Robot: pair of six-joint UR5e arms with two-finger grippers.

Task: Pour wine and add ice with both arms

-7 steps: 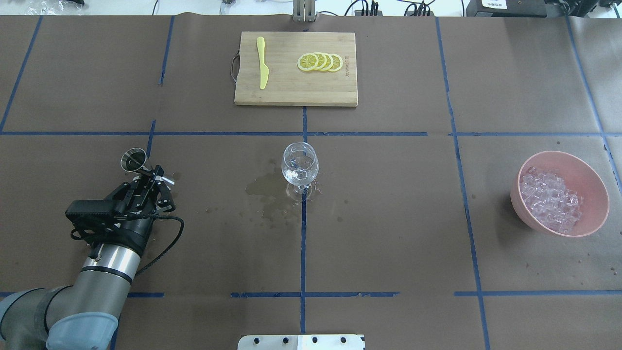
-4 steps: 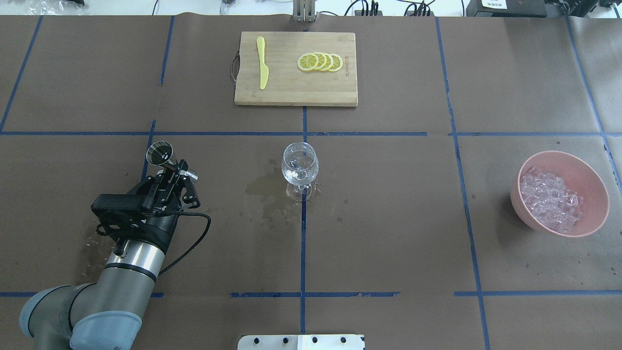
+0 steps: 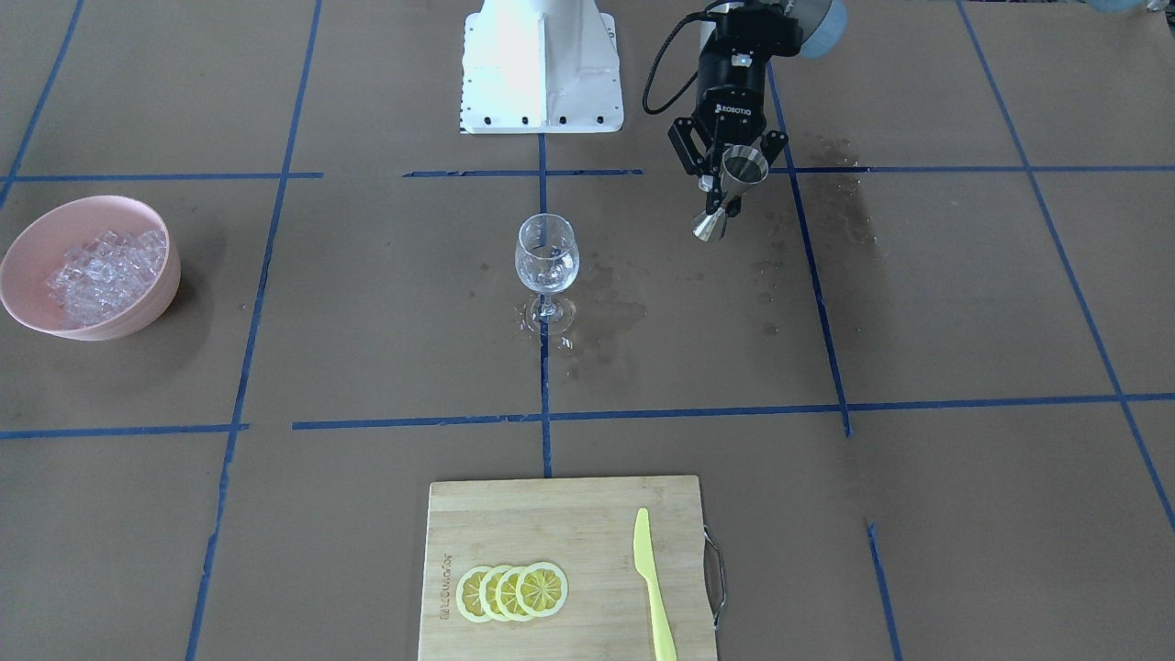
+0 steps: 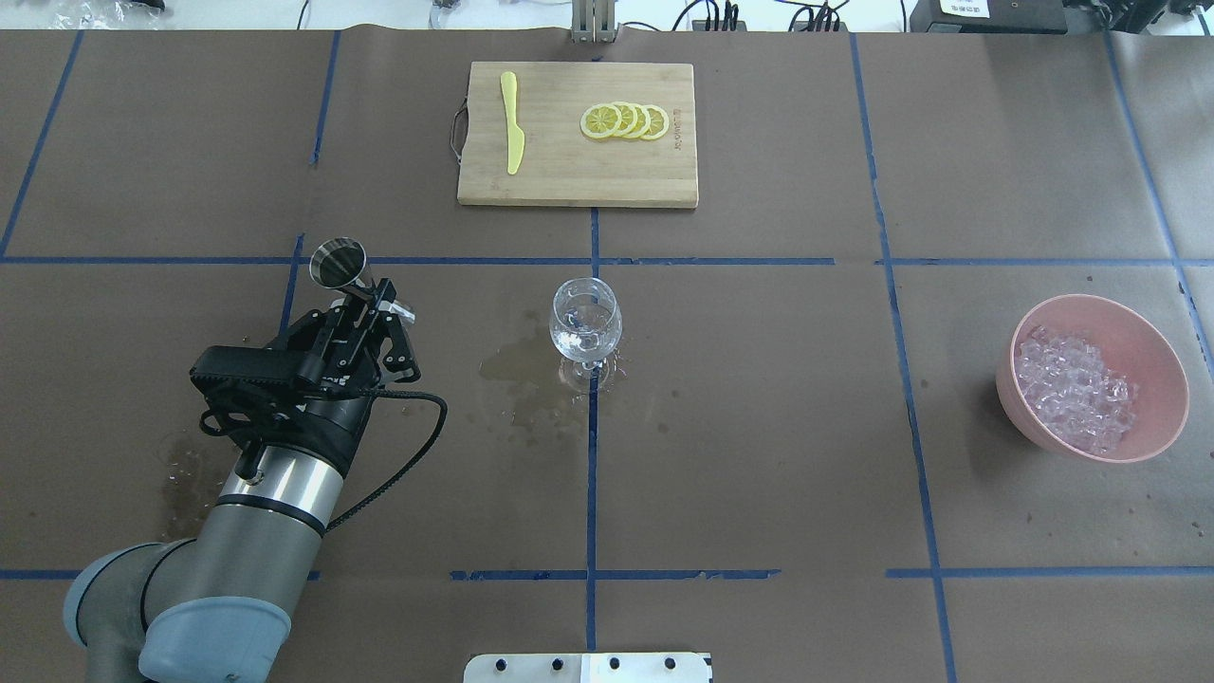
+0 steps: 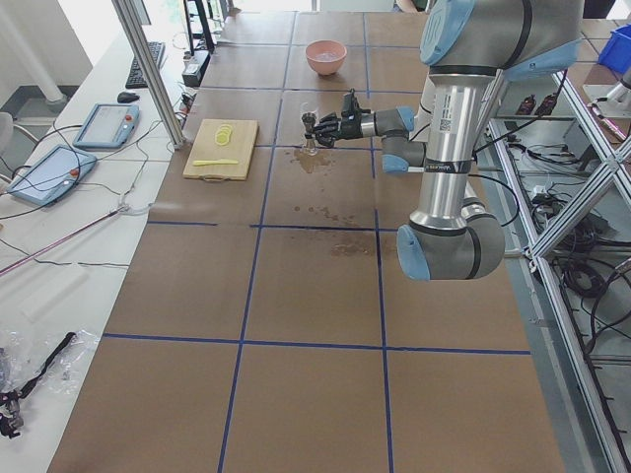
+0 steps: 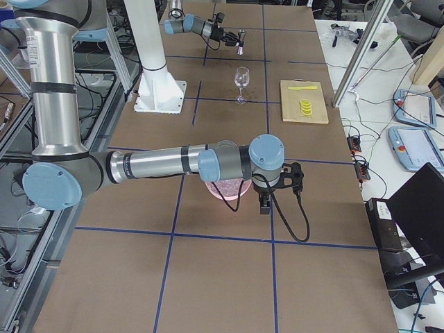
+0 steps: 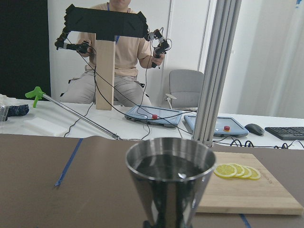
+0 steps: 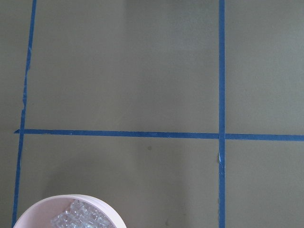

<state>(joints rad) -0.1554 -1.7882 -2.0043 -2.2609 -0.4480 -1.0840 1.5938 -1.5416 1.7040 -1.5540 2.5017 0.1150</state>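
My left gripper (image 4: 366, 302) is shut on the waist of a steel jigger (image 4: 339, 261), held upright above the table, left of the stemmed glass (image 4: 585, 327). The left wrist view shows clear wine (image 7: 166, 166) near the jigger's rim (image 7: 167, 148). In the front view the gripper (image 3: 725, 188) holds the jigger (image 3: 742, 170) right of the glass (image 3: 547, 257). Ice (image 4: 1076, 389) fills a pink bowl (image 4: 1174, 398) at the far right. My right gripper (image 6: 277, 184) hangs beside that bowl (image 6: 225, 189); I cannot tell whether it is open. Its wrist view shows ice in the bowl and taped paper.
A wooden cutting board (image 4: 569, 180) at the back centre carries lemon slices (image 4: 624, 121) and a yellow knife (image 4: 513, 123). Wet stains (image 4: 517, 375) lie left of the glass's foot, and more (image 4: 180, 479) near the left arm. The white base block (image 3: 540, 69) stands at the robot's side.
My left arm has carried the jigger to the right and upward, closer to the glass. The glass, bowl and board have not moved.
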